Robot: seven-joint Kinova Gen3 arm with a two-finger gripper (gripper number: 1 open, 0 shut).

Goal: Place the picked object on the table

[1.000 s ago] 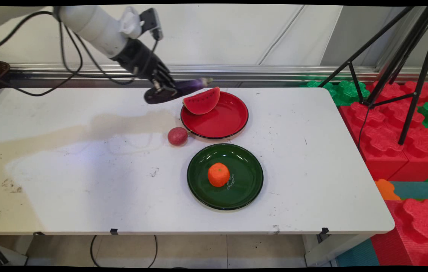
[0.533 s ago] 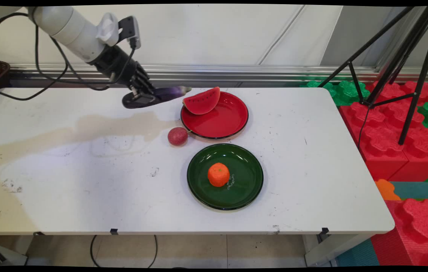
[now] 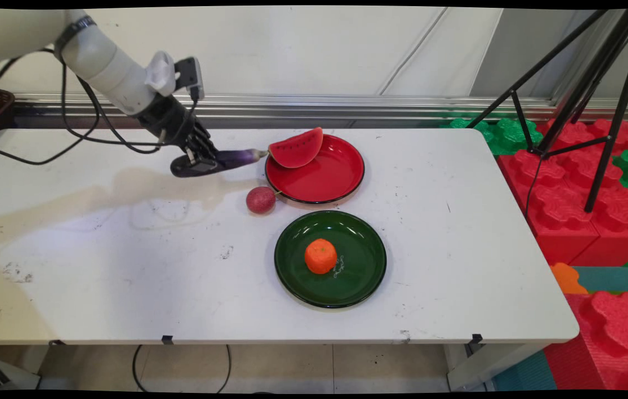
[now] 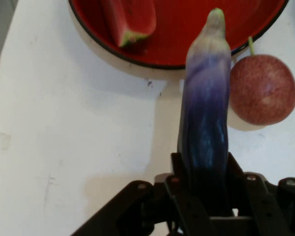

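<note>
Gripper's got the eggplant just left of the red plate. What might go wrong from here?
1. The eggplant is held by one end in the gripper, with most of its length sticking out; it might pivot or slip.
2. Its tip sits close to the watermelon slice leaning on the red plate rim; a nudge may topple it.
3. The round red fruit lies loose nearby and may roll.

You have the gripper (image 3: 198, 161) clamped on the eggplant (image 3: 234, 158), left of the far plate (image 3: 341, 180). A watermelon slice (image 3: 296, 148) leans on that plate's left rim, a round fruit (image 3: 260, 200) lies on the table (image 3: 125, 266) at its near left. Nearer you, the other plate (image 3: 363, 277) holds an orange (image 3: 320, 256).
</note>
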